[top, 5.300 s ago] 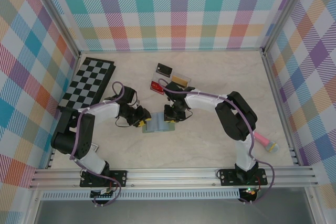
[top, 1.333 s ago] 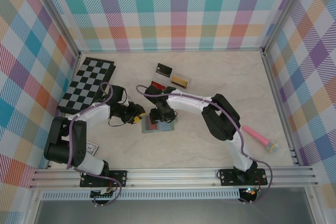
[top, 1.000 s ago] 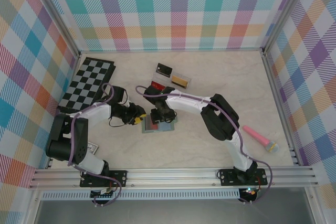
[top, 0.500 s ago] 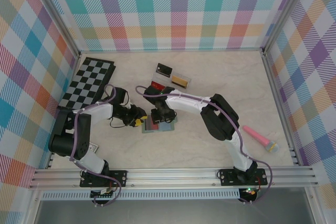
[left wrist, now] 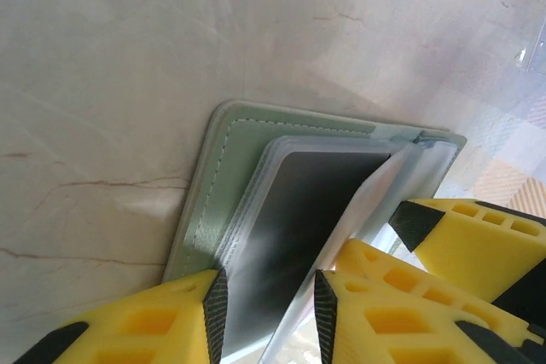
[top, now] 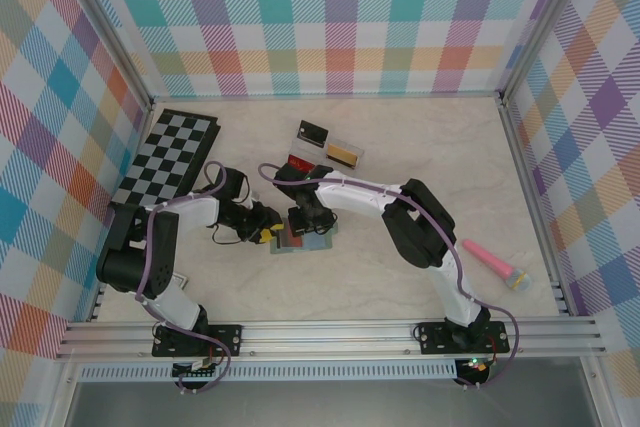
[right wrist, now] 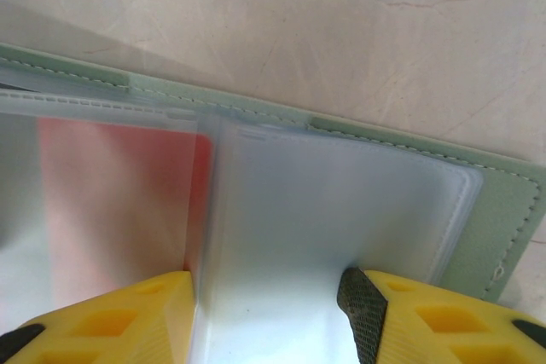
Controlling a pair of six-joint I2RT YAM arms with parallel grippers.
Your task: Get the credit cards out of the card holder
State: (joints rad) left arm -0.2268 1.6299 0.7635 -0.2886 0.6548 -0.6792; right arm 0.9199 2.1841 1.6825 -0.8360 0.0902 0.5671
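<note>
Risk 1: I judge a pinch from here would take sleeve film and not a card, so a pull would lift the whole wallet
Risk 2: if the left hold slips on the smooth table point(left wrist: 102, 57), everything slides along with the pull
Risk 3: a sleeve could tear at its stitched seam under a hard tug
Left gripper point(left wrist: 266, 306): jaws parted narrowly, sleeve stack in the gap; I cannot tell whether it clamps or just presses down
Right gripper point(right wrist: 266, 300): jaws parted wider, astride a clear sleeve point(right wrist: 341, 210) that looks empty; I see nothing clamped
Card holder point(left wrist: 209, 185): open flat mid-table, left gripper at its left edge, right gripper over its middle
Cards inside: red card point(right wrist: 119, 202) behind frosted film; dark card point(left wrist: 316, 210) in the uppermost left-side sleeve
Materials: wallet grey-green, leather-like, stitched rim, rounded corners; sleeves thin, glossy, floppy; cards thin stiff rectangles; pads point(right wrist: 358, 304) black and textured on yellow ribbed fingers point(right wrist: 444, 330); table pale, marbled
</note>
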